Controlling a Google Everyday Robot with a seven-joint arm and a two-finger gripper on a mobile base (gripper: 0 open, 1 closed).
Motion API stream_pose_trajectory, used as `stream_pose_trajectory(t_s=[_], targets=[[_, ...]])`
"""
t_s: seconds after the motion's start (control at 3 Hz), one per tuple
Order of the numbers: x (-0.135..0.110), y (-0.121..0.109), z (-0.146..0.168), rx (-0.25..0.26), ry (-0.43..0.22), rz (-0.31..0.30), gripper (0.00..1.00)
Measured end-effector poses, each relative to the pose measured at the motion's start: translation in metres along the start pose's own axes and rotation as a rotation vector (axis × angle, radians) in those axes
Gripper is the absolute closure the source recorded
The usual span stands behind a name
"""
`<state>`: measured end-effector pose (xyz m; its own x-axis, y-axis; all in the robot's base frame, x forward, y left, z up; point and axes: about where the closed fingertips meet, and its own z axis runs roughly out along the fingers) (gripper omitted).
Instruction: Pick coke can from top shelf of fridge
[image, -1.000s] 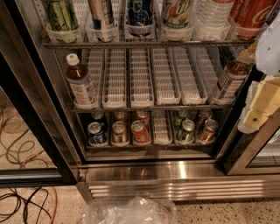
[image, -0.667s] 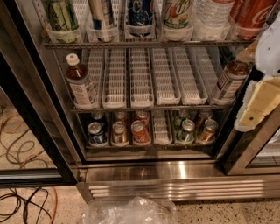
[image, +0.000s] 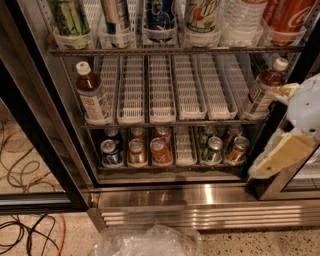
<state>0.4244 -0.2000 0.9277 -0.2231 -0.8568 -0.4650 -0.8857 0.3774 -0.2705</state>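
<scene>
- Red coke can (image: 288, 15) stands at the right end of the top shelf (image: 175, 50) of the fridge (image: 200, 197).
- Cream claw (image: 265, 131) sits lower, by the right door frame, well apart from the can, its fingers spread and holding nothing.

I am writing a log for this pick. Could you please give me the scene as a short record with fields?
target: coke can, red, upright, at the right end of the top shelf
left neighbour: clear water bottle
gripper: gripper at the right edge of the view, lower than the top shelf and apart from the coke can
middle rack: a brown bottle at each end, white trays between
bottom rack: small cans
fridge: steel base in front
floor: cables on the left, clear plastic in front
</scene>
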Motion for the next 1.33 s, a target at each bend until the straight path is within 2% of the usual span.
stream_pose_trajectory(t_s=[0.33, 0.67, 1.0, 1.33], targets=[[-0.004, 0.006, 0.022, 0.050, -0.163, 0.061, 0.00], [-0.028, -0.014, 0.024, 0.165, -0.336, 0.063, 0.00], [-0.047, -0.032, 0.012, 0.250, -0.405, 0.062, 0.00], [-0.047, -0.032, 0.012, 0.250, -0.405, 0.062, 0.00]])
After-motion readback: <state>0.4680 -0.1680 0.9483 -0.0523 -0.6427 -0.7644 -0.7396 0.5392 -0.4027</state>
